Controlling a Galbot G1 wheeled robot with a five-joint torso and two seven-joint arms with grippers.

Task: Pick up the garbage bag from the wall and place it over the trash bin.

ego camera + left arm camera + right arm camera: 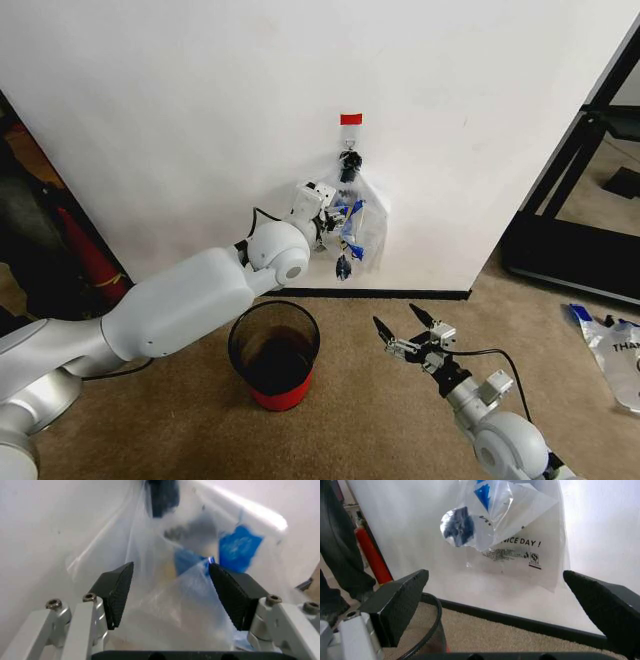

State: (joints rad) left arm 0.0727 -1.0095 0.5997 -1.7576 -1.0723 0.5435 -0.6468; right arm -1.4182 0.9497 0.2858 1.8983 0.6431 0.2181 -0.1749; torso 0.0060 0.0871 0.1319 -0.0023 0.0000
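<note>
Left claw (170, 592): open, fingers either side of the garbage bag (362, 222) on the wall (180, 110).
Right claw (404, 330): open, low beside the trash bin (274, 355).

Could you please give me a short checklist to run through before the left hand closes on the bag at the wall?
1. Left hand open, fingers either side of the garbage bag: ok.
2. Bag film between the fingers: ok.
3. Bag off the hook on the wall: not ok, it hangs there.
4. Trash bin upright, mouth open: ok.
5. Right hand open, low over the carpet, apart from the bag: ok.
</note>
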